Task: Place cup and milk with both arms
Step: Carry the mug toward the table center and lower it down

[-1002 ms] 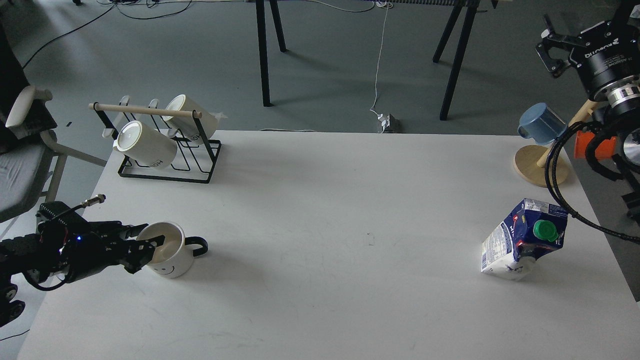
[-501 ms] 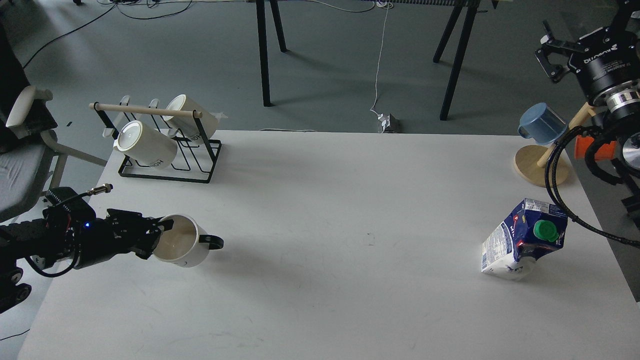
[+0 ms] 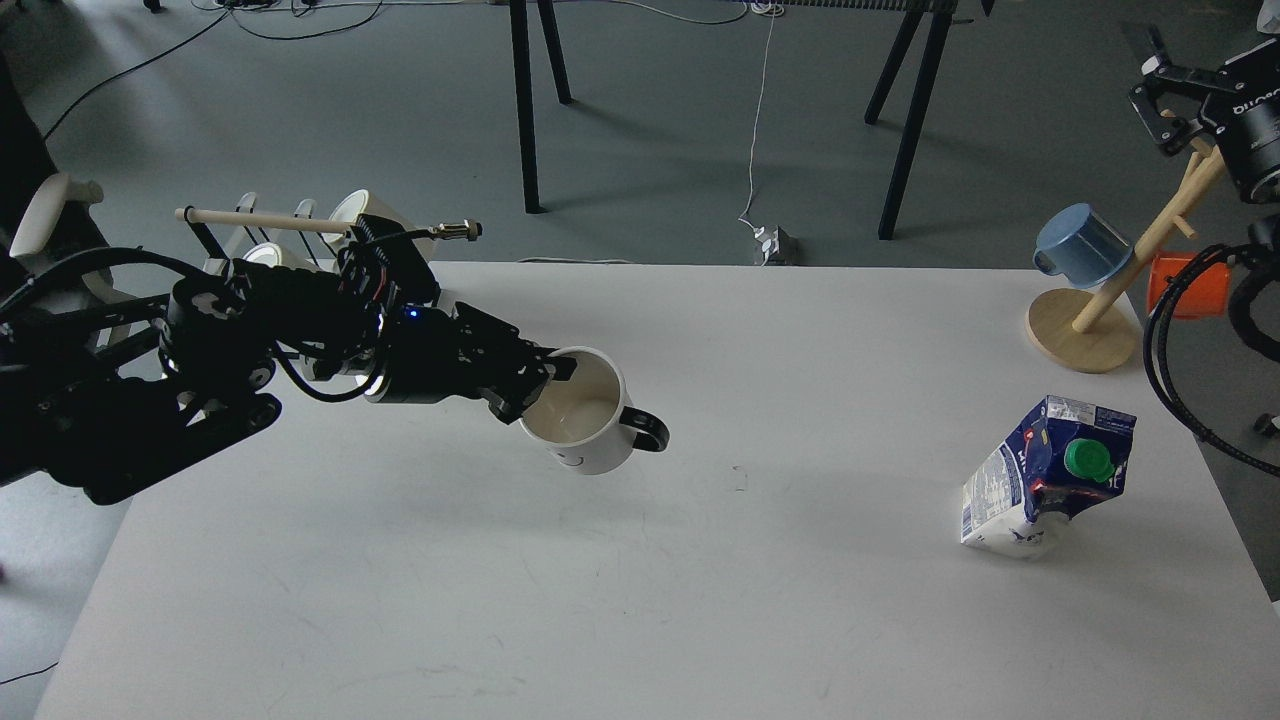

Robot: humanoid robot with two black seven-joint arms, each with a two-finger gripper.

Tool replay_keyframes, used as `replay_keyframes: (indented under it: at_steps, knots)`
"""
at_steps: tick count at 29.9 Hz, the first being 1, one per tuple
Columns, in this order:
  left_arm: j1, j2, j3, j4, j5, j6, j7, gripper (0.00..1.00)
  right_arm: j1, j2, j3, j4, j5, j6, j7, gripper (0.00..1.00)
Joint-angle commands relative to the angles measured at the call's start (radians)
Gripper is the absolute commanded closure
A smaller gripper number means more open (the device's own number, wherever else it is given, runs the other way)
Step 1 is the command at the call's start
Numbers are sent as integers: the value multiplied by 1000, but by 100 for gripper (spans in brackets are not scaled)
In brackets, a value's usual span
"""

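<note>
My left gripper is shut on the rim of the cup, a white mug with a black handle and a small smiley face, and holds it in the air over the middle left of the white table. The milk, a dented blue and white carton with a green cap, stands at the right side of the table. My right gripper is high at the far right, above the mug tree, apart from the milk. Its fingers look spread and empty.
A black wire rack with white mugs stands at the back left, partly hidden by my left arm. A wooden mug tree with a blue cup and an orange cup stands at the back right corner.
My left gripper has lifted the cup off the table's front left and carried it up and right toward the middle. My right arm has moved up and to the right.
</note>
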Motion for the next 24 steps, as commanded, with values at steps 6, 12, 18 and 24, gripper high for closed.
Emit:
replay_keyframes:
  at_steps: [6,12,18,24]
  knots:
    - [14,-258,5,52,209,-111,69,95,0,-14,1,0,0,0,0,1]
    - [72,-350,2,138,240,-139,134,94,0,-11,31,0,0,0,1,1]
    - [78,-408,4,155,266,-141,148,93,-2,-13,31,0,0,0,0,1]
    - [78,-443,2,175,278,-136,160,81,-2,-13,29,0,0,0,0,1]
